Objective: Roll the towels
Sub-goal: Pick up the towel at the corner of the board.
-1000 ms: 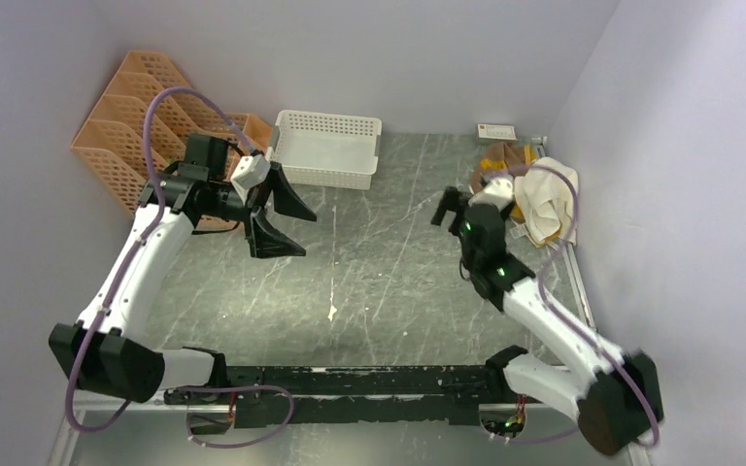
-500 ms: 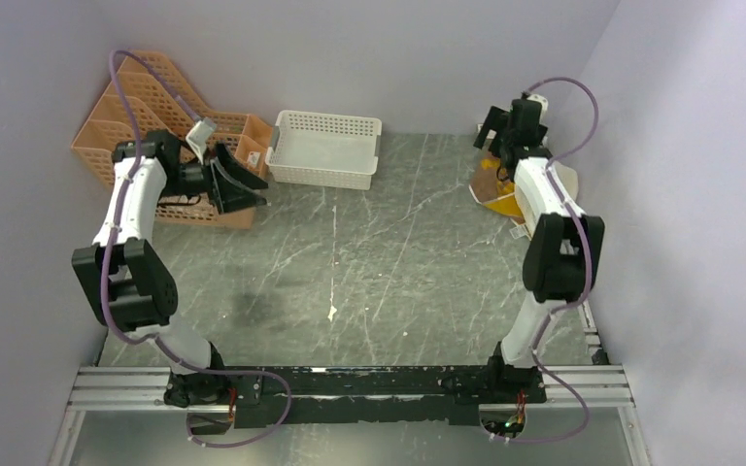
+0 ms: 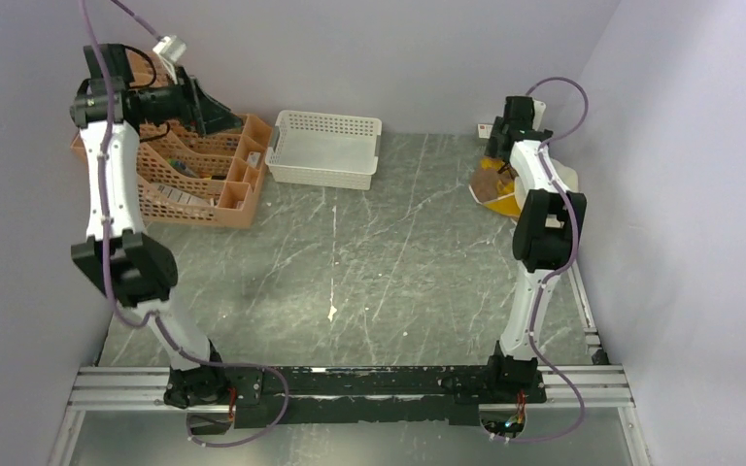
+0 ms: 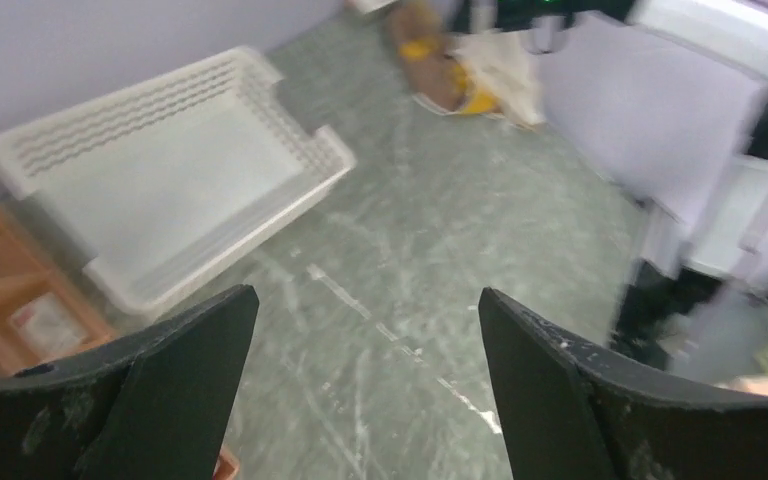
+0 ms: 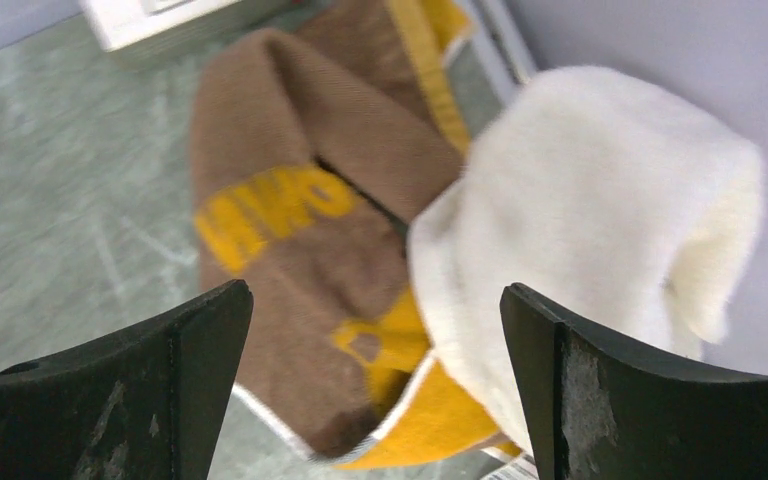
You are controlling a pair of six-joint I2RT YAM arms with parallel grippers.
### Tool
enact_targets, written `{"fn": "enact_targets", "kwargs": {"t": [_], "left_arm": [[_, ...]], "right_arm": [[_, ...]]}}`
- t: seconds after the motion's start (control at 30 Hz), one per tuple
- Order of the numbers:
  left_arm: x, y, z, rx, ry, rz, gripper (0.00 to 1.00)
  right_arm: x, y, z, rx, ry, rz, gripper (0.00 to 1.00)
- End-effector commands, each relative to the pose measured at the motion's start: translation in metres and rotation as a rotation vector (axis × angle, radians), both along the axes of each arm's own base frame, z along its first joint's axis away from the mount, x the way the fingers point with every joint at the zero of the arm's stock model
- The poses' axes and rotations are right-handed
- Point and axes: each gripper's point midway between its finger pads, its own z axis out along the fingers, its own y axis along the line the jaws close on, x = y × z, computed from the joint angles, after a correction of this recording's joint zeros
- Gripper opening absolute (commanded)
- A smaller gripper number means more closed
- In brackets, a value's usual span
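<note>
Right fingers (image 5: 110,400) spread, empty, above brown towel (image 5: 290,210) and cream towel (image 5: 580,220), heaped overlapping in the worktop's (image 3: 398,262) far right corner by the wall (image 5: 660,60). Risk: I pinch both together, or clip the wall. Left fingers (image 4: 140,400) spread, empty, aloft.

Robot lab test cell, not a home. Plain lilac walls (image 3: 398,49) box in a grey marbled tabletop (image 3: 398,252) on three sides. Left arm (image 3: 107,184) and right arm (image 3: 544,233) are bolted to an aluminium rail (image 3: 593,383), with a loose purple cable (image 3: 556,79). Staged props only: white lattice basket (image 4: 210,260) ahead of the left gripper (image 4: 365,300), orange lattice organiser (image 3: 194,184) below it, brown towel (image 5: 290,250) and cream towel (image 5: 580,220) right under the right gripper (image 5: 375,295), by the wall.
</note>
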Motion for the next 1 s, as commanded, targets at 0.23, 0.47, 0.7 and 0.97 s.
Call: {"fn": "enact_targets", "kwargs": {"t": [0.23, 0.47, 0.7, 0.97], "left_arm": [[0.030, -0.004, 0.158, -0.071, -0.384, 0.499, 0.94], [-0.075, -0.041, 0.139, -0.048, -0.721, 0.249, 0.94], [-0.077, -0.093, 0.114, 0.134, -0.548, -0.030, 0.94], [-0.040, -0.071, 0.114, -0.064, -0.463, 0.463, 0.94]], "right_arm": [[-0.056, -0.114, -0.024, -0.073, 0.102, -0.399, 0.98], [-0.080, -0.135, -0.051, -0.116, 0.146, -0.454, 0.89], [-0.068, -0.124, -0.017, -0.071, 0.018, -0.402, 0.00], [-0.043, 0.014, 0.184, -0.187, -0.392, -0.080, 0.00]]}}
